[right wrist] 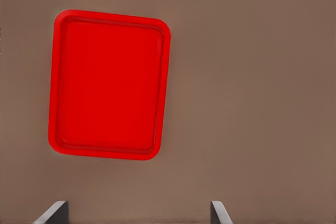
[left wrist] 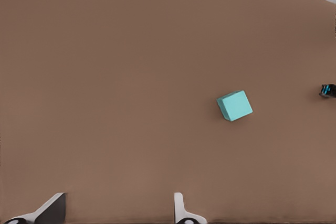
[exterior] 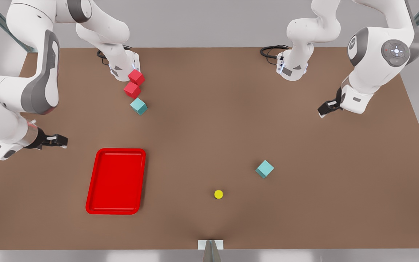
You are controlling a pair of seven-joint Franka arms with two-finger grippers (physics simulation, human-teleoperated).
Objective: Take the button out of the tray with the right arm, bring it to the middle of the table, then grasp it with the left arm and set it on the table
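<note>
On the table point(exterior: 304, 203), well clear of the empty tray point(exterior: 100, 210), sits the button point(exterior: 218, 194) w/ yellow cap up. It looks tiny, light, rigid; best pinched across its body sides. Right gripper point(exterior: 57, 141) by the tray and left gripper point(exterior: 325, 108) both hover w/ fingers apart, holding nothing.

The brown table point(exterior: 304, 203) carries a red tray point(exterior: 116, 181) lying flat toward the front view's left, its inside bare. Taking the tray as landmark, the yellow-capped button point(exterior: 218, 194) sits on the bare tabletop well apart to its right in the front view, level with the tray's near half, and a teal cube point(exterior: 264, 169) lies farther right again, a little beyond the button. Past the tray's far edge, a second teal cube point(exterior: 138, 106) rests just beside two red cubes point(exterior: 134, 83), which touch each other.
</note>
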